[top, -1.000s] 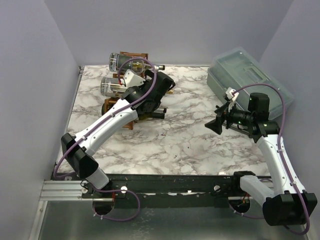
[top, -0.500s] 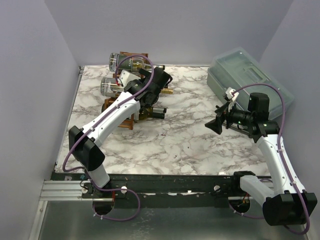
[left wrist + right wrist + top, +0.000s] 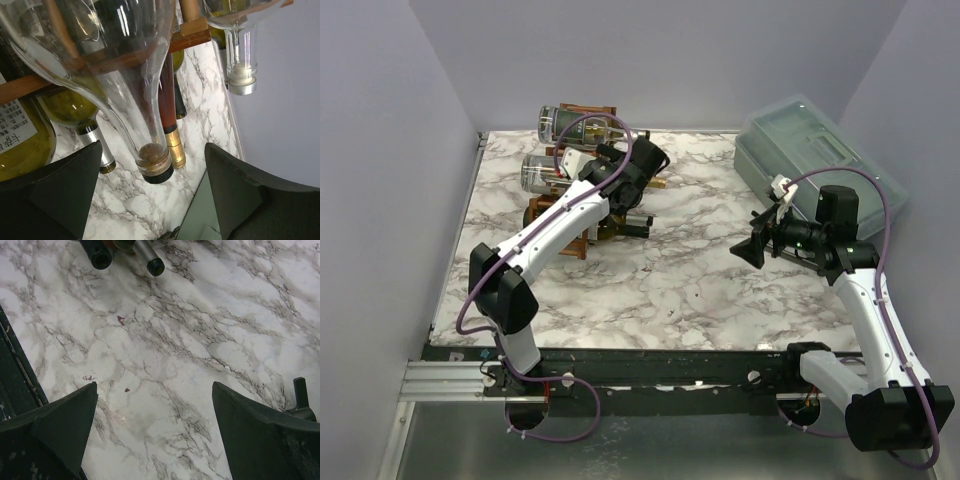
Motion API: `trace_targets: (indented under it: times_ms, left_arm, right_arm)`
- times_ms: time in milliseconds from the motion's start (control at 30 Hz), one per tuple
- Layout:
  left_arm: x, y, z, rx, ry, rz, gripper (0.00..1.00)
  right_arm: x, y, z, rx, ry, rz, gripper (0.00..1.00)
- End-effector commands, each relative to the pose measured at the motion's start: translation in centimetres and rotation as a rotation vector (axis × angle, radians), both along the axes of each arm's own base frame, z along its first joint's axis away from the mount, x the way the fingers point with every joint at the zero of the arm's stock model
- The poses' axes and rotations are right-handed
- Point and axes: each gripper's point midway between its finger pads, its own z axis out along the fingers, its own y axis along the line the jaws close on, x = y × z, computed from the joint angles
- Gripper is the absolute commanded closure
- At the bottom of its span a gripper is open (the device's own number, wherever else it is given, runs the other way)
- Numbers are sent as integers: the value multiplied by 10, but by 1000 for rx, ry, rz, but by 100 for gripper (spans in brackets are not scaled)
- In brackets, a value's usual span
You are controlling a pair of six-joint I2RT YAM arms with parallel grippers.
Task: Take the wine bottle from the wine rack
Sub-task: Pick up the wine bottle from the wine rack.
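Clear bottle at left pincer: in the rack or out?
In. Left wrist view: the clear bottle lies across a bar of the wine rack, its corked neck pointing between the fingers of the open left pincer, untouched.

One wine rack (image 3: 192,35), at least four bottles (image 3: 150,160), one plastic bin (image 3: 810,140), two arms (image 3: 555,225).

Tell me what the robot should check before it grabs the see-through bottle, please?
1. The left claw is open: ok, jaws wide.
2. The clear bottle has its corked neck between the jaws: ok, touching neither finger.
3. That bottle rests in the wine rack: ok, not lifted yet.
4. Room around the neck: ok, a gold-capped bottle sits lower down, behind it.
5. The right claw is out of the way: ok, open over the table.
6. Claw far enough along the neck: cannot tell.
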Motion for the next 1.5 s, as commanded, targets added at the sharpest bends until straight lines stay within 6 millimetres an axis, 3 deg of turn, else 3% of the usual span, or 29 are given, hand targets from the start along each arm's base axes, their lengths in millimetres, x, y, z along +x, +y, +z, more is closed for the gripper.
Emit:
trace_targets:
  times_ms: [0, 800, 1367, 1467]
  left_arm:
    - [9, 9, 9, 13, -39, 77, 17]
    - [29, 18, -25, 1, 34, 162, 32]
    - [32, 18, -32, 15, 40, 172, 54]
    - [30, 19, -27, 18, 35, 166, 71]
  right_arm:
    - [3, 0, -6, -13, 4, -8, 0]
    - [5, -2, -9, -35, 7, -19, 0]
    - [7, -3, -11, -49, 8, -29, 0]
    - [7, -4, -12, -53, 9, -32, 0]
